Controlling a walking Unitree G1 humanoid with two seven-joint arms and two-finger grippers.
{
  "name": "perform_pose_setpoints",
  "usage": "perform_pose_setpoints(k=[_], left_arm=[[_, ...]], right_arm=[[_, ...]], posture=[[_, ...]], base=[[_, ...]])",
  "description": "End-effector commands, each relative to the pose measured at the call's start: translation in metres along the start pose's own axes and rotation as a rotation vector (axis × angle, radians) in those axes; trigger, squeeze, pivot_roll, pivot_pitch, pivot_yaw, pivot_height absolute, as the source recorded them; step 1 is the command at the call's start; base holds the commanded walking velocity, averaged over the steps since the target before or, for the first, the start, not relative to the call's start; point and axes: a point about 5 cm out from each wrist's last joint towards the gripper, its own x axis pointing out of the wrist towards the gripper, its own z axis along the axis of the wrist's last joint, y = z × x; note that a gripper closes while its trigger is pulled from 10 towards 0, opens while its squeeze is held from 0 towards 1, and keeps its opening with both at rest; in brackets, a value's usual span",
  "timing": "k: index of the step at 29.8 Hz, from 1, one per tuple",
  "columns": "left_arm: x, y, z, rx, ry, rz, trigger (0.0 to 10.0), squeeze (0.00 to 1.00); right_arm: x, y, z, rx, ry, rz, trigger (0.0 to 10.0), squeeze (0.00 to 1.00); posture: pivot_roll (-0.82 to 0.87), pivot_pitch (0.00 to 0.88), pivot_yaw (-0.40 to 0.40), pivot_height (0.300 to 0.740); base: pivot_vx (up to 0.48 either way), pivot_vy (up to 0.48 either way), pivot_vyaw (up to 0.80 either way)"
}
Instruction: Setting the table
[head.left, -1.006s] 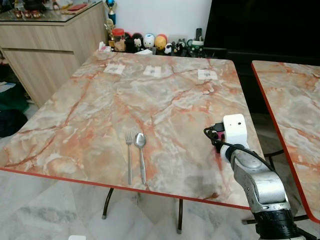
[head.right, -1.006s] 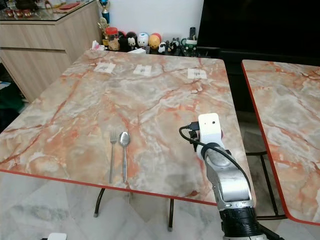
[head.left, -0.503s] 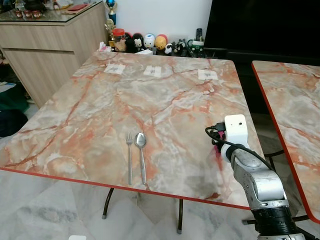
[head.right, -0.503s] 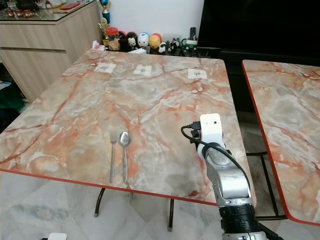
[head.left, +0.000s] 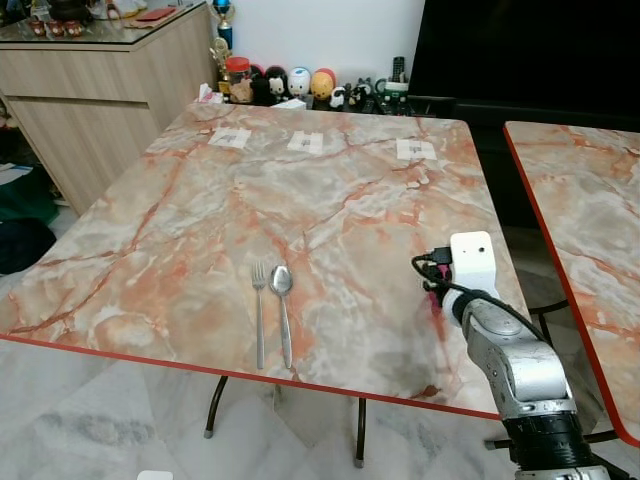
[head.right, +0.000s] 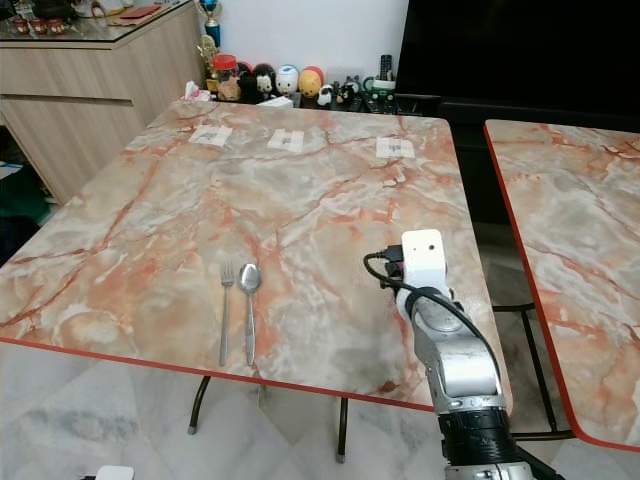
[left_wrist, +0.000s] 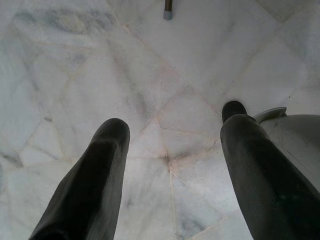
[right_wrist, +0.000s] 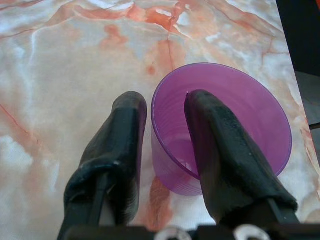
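Note:
A purple plastic cup stands upright on the marble table, close to its right edge. My right gripper is open around the cup's wall, one finger inside the rim and one outside. In the eye views the white wrist unit of my right arm covers most of the cup. A fork and a spoon lie side by side near the table's front edge, left of my right arm. My left gripper hangs open over the pale tiled floor, holding nothing.
Three small paper cards lie along the table's far side. Toy figures and jars line the wall behind. A second marble table stands to the right across a narrow gap. A wooden sideboard is at the far left.
My right wrist has crept very slightly to the right over the table; the fork and spoon have not moved.

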Motion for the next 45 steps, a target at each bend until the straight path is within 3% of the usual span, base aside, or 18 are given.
perform_pose_setpoints(k=[1,2,3,4,5,6,9,10,11,13,35,38,40,41,42,45], left_arm=[[-0.001,0.002,-0.006,0.005,0.024,-0.001,10.0,0.0],[-0.001,0.002,-0.006,0.006,0.024,-0.001,10.0,0.0],[-0.001,0.002,-0.006,0.006,0.025,-0.001,10.0,0.0],[-0.001,0.002,-0.006,0.006,0.025,0.0,10.0,0.0],[-0.001,0.002,-0.006,0.005,0.025,0.0,10.0,0.0],[-0.001,0.002,-0.006,0.005,0.025,0.0,10.0,0.0],[-0.001,0.002,-0.006,0.005,0.025,0.0,10.0,0.0],[-0.001,0.002,-0.006,0.005,0.025,0.0,10.0,0.0],[-0.001,0.002,-0.006,0.004,0.025,0.001,10.0,0.0],[-0.001,0.002,-0.006,0.004,0.025,0.001,10.0,0.0],[-0.001,0.002,-0.006,-0.001,0.026,-0.005,10.0,0.0],[-0.001,0.001,-0.006,-0.003,0.026,-0.004,10.0,0.0],[-0.001,0.001,-0.006,-0.005,0.027,-0.004,10.0,0.0],[-0.001,0.001,-0.006,-0.005,0.027,-0.004,10.0,0.0],[-0.001,0.001,-0.006,-0.005,0.026,-0.004,10.0,0.0],[-0.001,0.001,-0.005,-0.009,0.024,-0.003,10.0,0.0]], right_arm=[[0.002,-0.001,0.003,0.009,-0.007,-0.003,10.0,0.0],[0.002,0.0,0.003,0.009,-0.006,-0.002,10.0,0.0],[0.002,0.0,0.002,0.01,-0.005,-0.001,9.1,0.0],[0.002,0.0,0.002,0.01,-0.004,0.0,7.1,0.0],[0.002,0.0,0.002,0.01,-0.004,0.0,7.1,0.0],[0.002,0.0,0.002,0.011,-0.003,0.0,6.3,0.0],[0.002,0.001,0.002,0.011,-0.002,0.001,6.5,0.0],[0.002,0.001,0.001,0.011,-0.001,0.001,5.5,0.0],[0.002,0.001,0.001,0.012,0.0,0.001,3.0,0.0],[0.002,0.001,0.001,0.016,0.001,0.001,0.0,0.0],[0.002,0.003,0.0,0.027,0.005,0.004,0.0,0.0],[0.002,0.005,0.004,0.054,-0.038,0.011,0.0,0.0],[0.0,0.01,0.014,0.1,-0.133,0.043,0.3,0.0],[-0.001,0.012,0.017,0.112,-0.165,0.05,2.6,0.0],[-0.003,0.013,0.02,0.127,-0.203,0.052,9.7,0.0],[-0.007,0.013,0.025,0.169,-0.276,0.03,10.0,0.0]], posture=[[-0.09,0.013,-0.009,0.74],[-0.09,0.013,-0.009,0.74],[-0.09,0.013,-0.01,0.74],[-0.09,0.012,-0.01,0.74],[-0.09,0.012,-0.01,0.74],[-0.09,0.012,-0.01,0.74],[-0.09,0.013,-0.01,0.74],[-0.09,0.013,-0.01,0.74],[-0.09,0.013,-0.01,0.74],[-0.09,0.013,-0.01,0.74],[-0.08,0.015,-0.014,0.74],[-0.08,0.016,-0.014,0.74],[-0.08,0.018,-0.014,0.74],[-0.08,0.017,-0.014,0.74],[-0.08,0.017,-0.014,0.74],[-0.09,0.023,-0.013,0.74]], base=[[0.0,0.0,0.0],[0.0,0.0,0.0],[0.0,0.0,0.0],[0.0,0.0,0.0],[0.0,0.0,0.0],[0.0,0.0,0.0],[0.0,0.0,0.0],[0.0,0.0,0.0],[0.0,0.0,0.0],[0.0,0.0,0.0],[0.0,0.0,0.0],[0.0,0.0,0.0],[0.0,0.0,0.0],[0.0,0.0,0.0],[0.0,0.0,0.0],[0.0,0.0,0.0]])
